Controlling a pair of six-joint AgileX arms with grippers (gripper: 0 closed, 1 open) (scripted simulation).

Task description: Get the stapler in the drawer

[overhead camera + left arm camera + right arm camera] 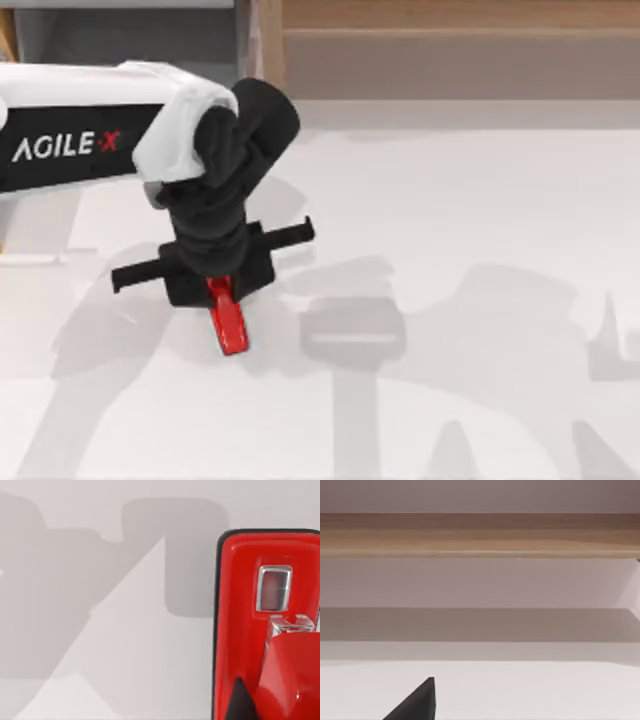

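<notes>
The left tool (222, 290) is hanging over the left half of the pale desk (480, 220), its black body covering one end of the stapler (229, 322), whose red free end is sticking out toward the near edge. Whether its fingers are clamped on the stapler or merely straddling it I cannot tell, since the wrist is hiding them from above. Open desk is lying all around, widest to the right and toward the near edge, crossed by soft grey shadows. At the far edge, the drawer (130, 40) is showing grey inner walls at upper left, well apart from the stapler, beside a long wooden shelf unit (450, 30). In the left wrist view the stapler (250, 630) is running off the frame.
</notes>
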